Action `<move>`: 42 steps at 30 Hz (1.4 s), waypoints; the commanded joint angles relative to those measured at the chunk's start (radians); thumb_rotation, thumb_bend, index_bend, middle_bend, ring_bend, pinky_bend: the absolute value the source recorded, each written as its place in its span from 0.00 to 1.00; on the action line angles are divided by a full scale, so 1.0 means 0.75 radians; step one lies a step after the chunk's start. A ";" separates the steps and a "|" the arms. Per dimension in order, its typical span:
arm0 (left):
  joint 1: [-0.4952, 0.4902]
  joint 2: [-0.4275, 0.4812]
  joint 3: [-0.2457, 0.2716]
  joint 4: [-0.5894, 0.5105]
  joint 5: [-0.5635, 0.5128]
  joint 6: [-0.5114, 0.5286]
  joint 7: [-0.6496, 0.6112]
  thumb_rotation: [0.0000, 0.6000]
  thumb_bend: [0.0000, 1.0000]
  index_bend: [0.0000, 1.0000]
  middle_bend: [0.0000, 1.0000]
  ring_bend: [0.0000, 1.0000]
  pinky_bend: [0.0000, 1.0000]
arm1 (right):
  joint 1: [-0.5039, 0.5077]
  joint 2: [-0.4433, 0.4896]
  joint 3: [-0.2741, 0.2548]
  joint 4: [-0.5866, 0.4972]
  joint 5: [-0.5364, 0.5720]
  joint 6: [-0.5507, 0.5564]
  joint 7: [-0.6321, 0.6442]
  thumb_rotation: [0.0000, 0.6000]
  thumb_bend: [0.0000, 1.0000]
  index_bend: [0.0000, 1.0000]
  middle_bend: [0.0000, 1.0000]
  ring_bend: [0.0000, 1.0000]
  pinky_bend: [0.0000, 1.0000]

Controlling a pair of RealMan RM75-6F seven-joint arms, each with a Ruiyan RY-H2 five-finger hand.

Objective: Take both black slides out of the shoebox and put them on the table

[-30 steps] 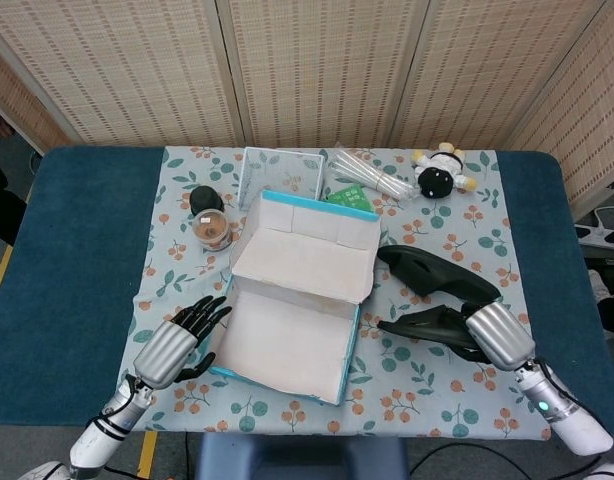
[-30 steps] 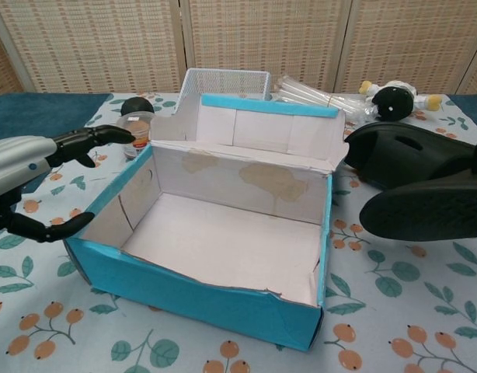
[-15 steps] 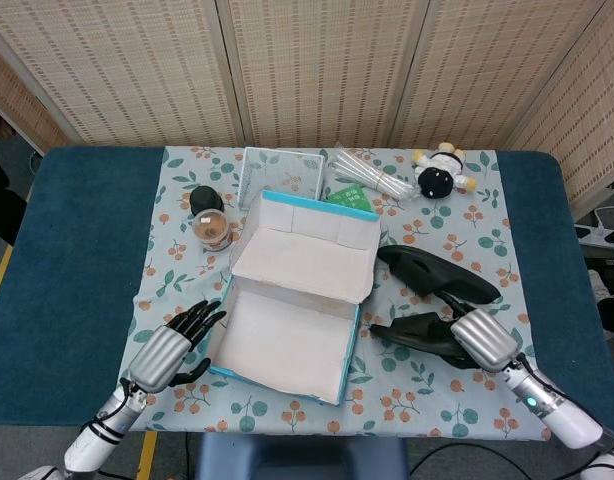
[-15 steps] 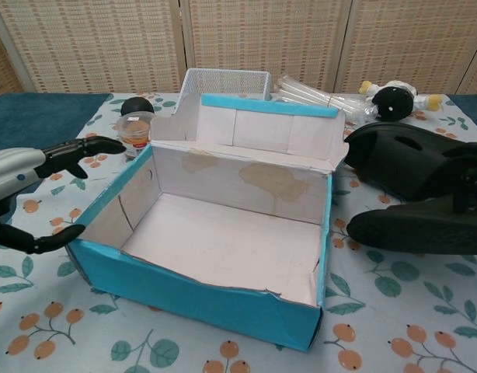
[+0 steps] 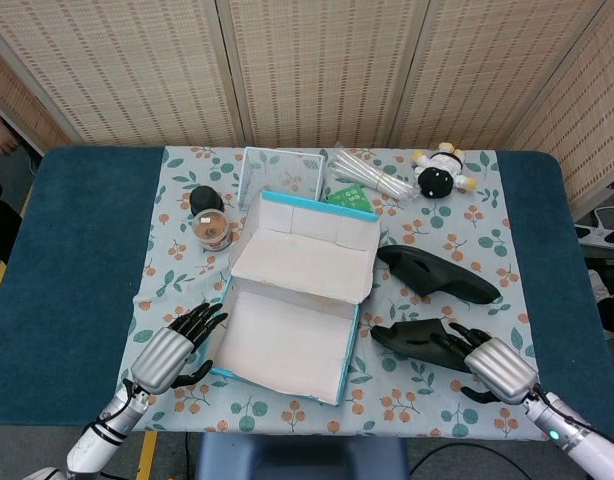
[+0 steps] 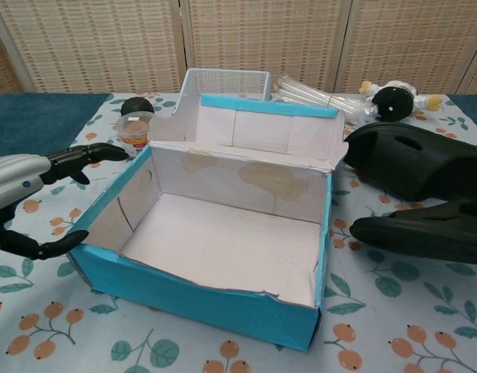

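Note:
The blue shoebox stands open with its white lid up, and nothing lies inside it. Both black slides lie on the floral cloth to its right: the far slide and the near slide. My right hand hovers open just right of the near slide, fingers spread over its heel end, holding nothing. My left hand is open beside the box's left wall, fingers apart.
Behind the box stand a white wire basket, clear tubes, a green packet and a black-and-white plush toy. A small cup and a dark lid sit at the back left.
My right hand set the near slide on the cloth, let go and drew back toward the front edge. My left hand sank slightly beside the box.

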 commanded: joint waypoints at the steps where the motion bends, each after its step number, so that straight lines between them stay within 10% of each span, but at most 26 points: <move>1: 0.002 0.005 -0.001 -0.005 0.000 0.003 0.001 1.00 0.41 0.00 0.00 0.00 0.23 | -0.016 0.048 -0.023 -0.041 -0.015 0.024 0.039 0.87 0.19 0.00 0.00 0.00 0.19; 12: 0.005 0.010 0.006 -0.020 0.017 0.007 0.008 1.00 0.41 0.00 0.00 0.00 0.23 | -0.051 0.162 -0.003 -0.104 0.002 0.155 0.287 0.87 0.18 0.00 0.00 0.00 0.19; 27: -0.014 -0.014 -0.010 -0.010 -0.003 -0.038 0.039 1.00 0.41 0.00 0.00 0.00 0.23 | 0.355 0.038 0.247 0.021 0.376 -0.595 0.386 0.86 0.18 0.00 0.00 0.00 0.22; 38: -0.025 -0.028 -0.020 0.018 -0.026 -0.062 0.028 1.00 0.41 0.00 0.00 0.00 0.23 | 0.441 -0.065 0.357 0.248 0.591 -0.802 0.414 0.86 0.18 0.00 0.00 0.00 0.25; 42: -0.016 -0.016 -0.010 0.010 -0.009 -0.037 0.002 1.00 0.41 0.00 0.00 0.00 0.23 | 0.366 -0.043 0.373 0.220 0.581 -0.656 0.443 0.86 0.18 0.00 0.00 0.00 0.25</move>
